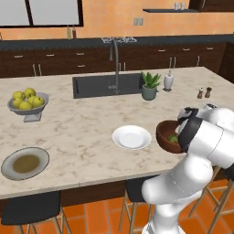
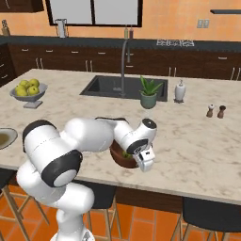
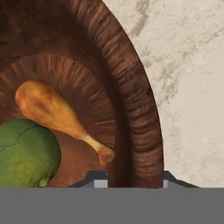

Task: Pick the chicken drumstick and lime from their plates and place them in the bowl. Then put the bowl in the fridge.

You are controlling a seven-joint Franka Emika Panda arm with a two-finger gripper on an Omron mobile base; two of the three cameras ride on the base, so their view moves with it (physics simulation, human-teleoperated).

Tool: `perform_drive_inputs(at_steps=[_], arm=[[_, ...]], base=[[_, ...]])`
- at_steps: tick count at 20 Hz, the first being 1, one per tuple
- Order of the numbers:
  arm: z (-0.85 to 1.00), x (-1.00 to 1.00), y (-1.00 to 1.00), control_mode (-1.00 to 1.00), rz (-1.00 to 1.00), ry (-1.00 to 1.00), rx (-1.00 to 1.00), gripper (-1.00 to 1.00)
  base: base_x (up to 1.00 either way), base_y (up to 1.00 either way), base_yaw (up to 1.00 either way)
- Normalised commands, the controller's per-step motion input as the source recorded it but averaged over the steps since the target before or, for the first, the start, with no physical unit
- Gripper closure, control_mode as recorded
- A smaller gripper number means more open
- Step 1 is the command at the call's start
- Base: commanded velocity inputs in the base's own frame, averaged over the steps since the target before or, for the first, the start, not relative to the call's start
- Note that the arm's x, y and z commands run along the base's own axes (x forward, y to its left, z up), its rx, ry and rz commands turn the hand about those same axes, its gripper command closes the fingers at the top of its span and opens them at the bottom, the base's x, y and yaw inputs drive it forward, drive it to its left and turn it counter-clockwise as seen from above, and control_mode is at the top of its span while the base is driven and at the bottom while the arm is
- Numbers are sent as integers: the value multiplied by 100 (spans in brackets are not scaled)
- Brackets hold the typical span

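Observation:
The reddish-brown bowl (image 3: pixel 140 122) stands near the counter's front edge (image 1: pixel 165 136) (image 2: pixel 118 158), and the arm hides part of it. Inside lie the orange-brown chicken drumstick (image 3: pixel 52 109) and, beside it, the dark green lime (image 3: pixel 26 153) (image 1: pixel 173 138). My gripper (image 3: pixel 134 179) comes down over the bowl's rim, one fingertip (image 3: pixel 100 178) inside the wall and the other outside, both pressed against it. The white plate (image 1: pixel 131 137) lies bare to the left of the bowl. At the counter's left end rests the grey plate (image 1: pixel 9 167) with its brownish centre. The fridge is out of view.
A grey footed fruit bowl (image 1: pixel 28 104) of yellow-green apples stands at the far left. Behind are the sink (image 1: pixel 107 84) with its faucet, a potted plant (image 1: pixel 150 86), a soap dispenser (image 1: pixel 168 81) and salt and pepper shakers (image 1: pixel 204 93). Stools stand under the counter's front edge.

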Motion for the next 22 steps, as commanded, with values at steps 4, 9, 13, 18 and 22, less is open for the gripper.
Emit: perform_drive_inputs(at_steps=[4,9,13,18,22], arm=[[14,-63,42,-100,-13,-14,0,100],[100,-69,8,-100,-6,13,2,100],[100,-79,15,-100,1,29,3,100],[91,-45,71,-100,-3,-11,0,100],[99,-3,76,-100,-10,2,8,100]], base=[[0,0,0],[0,0,0],[0,0,0],[0,0,0],[0,0,0]])
